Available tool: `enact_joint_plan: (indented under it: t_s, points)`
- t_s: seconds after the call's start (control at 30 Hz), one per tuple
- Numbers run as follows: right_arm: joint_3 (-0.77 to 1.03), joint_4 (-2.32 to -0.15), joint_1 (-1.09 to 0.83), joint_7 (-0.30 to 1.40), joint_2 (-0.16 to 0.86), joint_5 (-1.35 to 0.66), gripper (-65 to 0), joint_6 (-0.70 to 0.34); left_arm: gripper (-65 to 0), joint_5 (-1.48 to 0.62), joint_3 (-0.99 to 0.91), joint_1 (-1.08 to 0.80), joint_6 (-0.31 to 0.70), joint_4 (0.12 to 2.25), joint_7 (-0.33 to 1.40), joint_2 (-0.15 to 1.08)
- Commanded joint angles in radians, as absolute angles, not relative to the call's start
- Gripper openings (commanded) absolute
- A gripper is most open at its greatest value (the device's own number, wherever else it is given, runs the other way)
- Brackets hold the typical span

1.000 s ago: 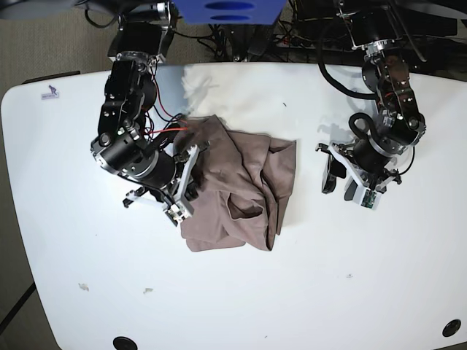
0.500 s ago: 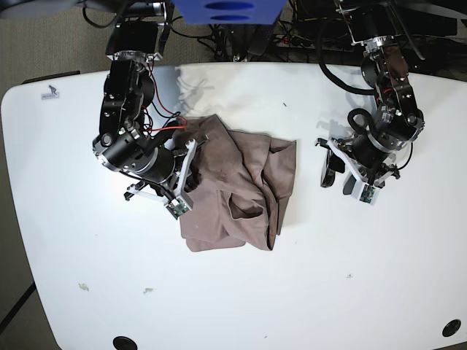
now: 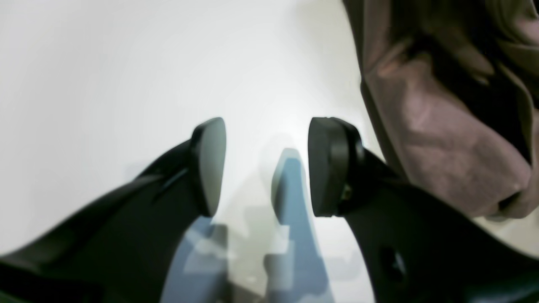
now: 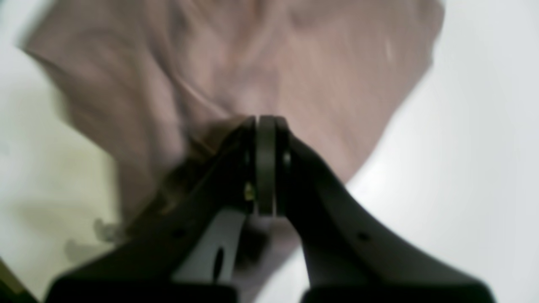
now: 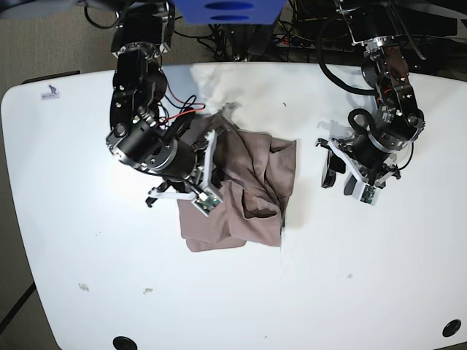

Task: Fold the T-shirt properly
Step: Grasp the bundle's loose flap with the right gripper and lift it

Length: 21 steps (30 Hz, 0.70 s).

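The taupe T-shirt [image 5: 252, 171] lies crumpled in the middle of the white table [image 5: 365, 277]. Its left part is bunched up under the arm on the base view's left. My right gripper [image 5: 217, 137] is over that upper left part, shut, and in the right wrist view its tips [image 4: 265, 122] press into the T-shirt fabric [image 4: 316, 63], which gathers in folds around them. My left gripper [image 5: 336, 173] hovers just to the right of the shirt's right edge. It is open with nothing between its pads [image 3: 208, 164], and the T-shirt [image 3: 442, 126] shows at the upper right of that view.
Cables and a blue unit [image 5: 230, 9] sit behind the table's back edge. Two small scraps [image 5: 84, 286] lie near the front left. Black round holes [image 5: 124, 343] mark the front edge, and a small sticker [image 5: 49, 92] is at the back left corner.
The right arm has swung rightward over the shirt, pulling its left part toward the middle and lifting the upper left edge. The left arm has hardly moved and its jaws stay open.
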<state>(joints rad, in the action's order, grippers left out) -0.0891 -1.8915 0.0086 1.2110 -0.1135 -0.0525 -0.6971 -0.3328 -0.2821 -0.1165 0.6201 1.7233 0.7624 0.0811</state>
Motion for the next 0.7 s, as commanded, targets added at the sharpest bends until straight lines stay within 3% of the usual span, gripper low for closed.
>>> enact_joint_plan:
  t_s: [0.0, 0.4, 0.67]
  points:
    - [-0.116, -1.922, -0.010, 1.214, -0.133, -0.058, -65.0, -0.698, -34.3, -0.348, -0.282, -0.107, 0.619, 1.741, 0.737, 0.088]
    - [-0.268, -1.920, -0.045, 1.208, -0.157, -0.058, -65.0, -0.698, -34.3, -0.348, -0.282, -0.120, 0.619, 1.741, 0.737, 0.088]
    - [-0.249, -1.923, -0.041, 1.227, -0.157, -0.062, -65.0, -0.662, -34.3, -0.348, -0.282, -0.128, 0.619, 1.741, 0.737, 0.088]
